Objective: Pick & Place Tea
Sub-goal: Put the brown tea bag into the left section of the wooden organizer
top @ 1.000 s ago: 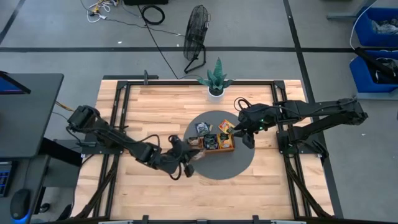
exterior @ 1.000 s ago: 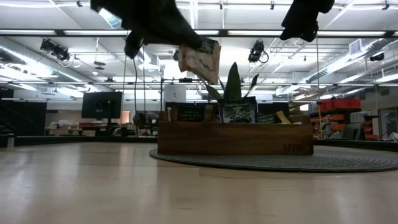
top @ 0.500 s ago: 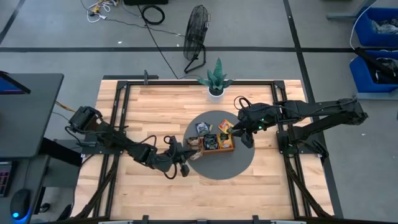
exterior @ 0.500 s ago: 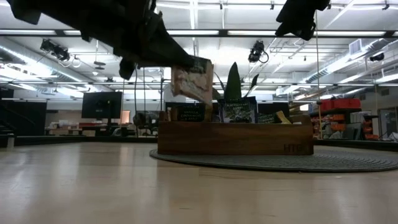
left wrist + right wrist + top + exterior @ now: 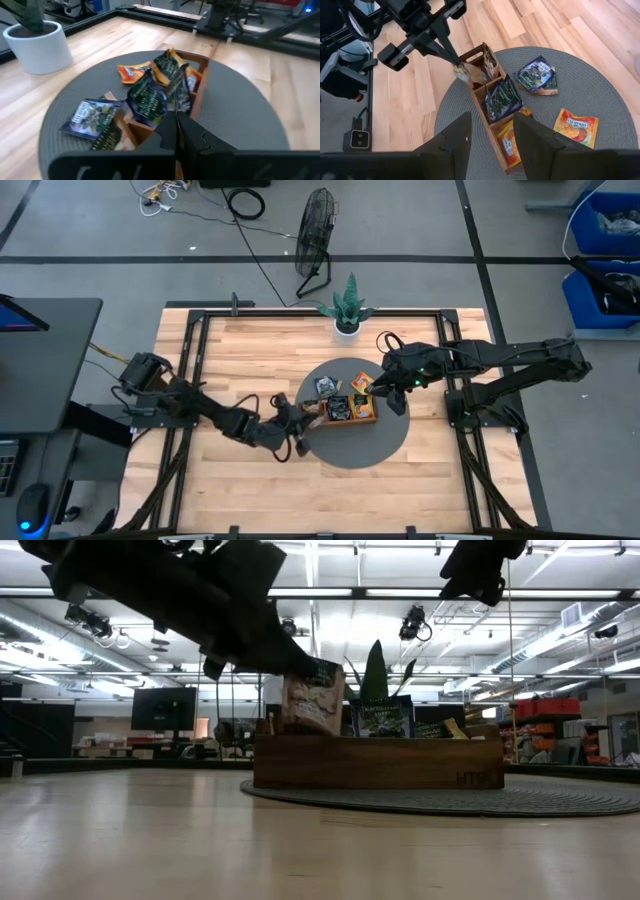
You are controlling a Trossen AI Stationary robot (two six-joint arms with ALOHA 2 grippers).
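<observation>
Left tool [image 5: 454,62] is pinched fully closed on one pale whitish sachet [image 5: 312,697], gripping it by its top edge so the packet hangs tilted from the fingertips. That sachet is directly over the end compartment of the wooden tray [image 5: 378,762] nearest the left arm; in the low view its bottom edge reaches about to the tray's rim, and whether it touches the wood cannot be told. Its face carries a pale printed picture with some red-brown tones.

Inside the tray, a dark blue sachet [image 5: 503,98] stands leaning in the middle compartment, and an orange-yellow sachet [image 5: 510,142] sits in the compartment at the far end from the left arm. Beside the tray, on the round grey mat [image 5: 600,95], a dark blue sachet [image 5: 535,73] lies flat with another partly under it, and an orange-yellow one [image 5: 576,126] lies flat, apart from the tray.

Right tool [image 5: 398,396] hangs above the mat just beyond the tray's far end, its fingers parted and holding nothing.

Beyond the mat, a potted plant [image 5: 347,311] stands on the bench [image 5: 230,360] near its back edge.
</observation>
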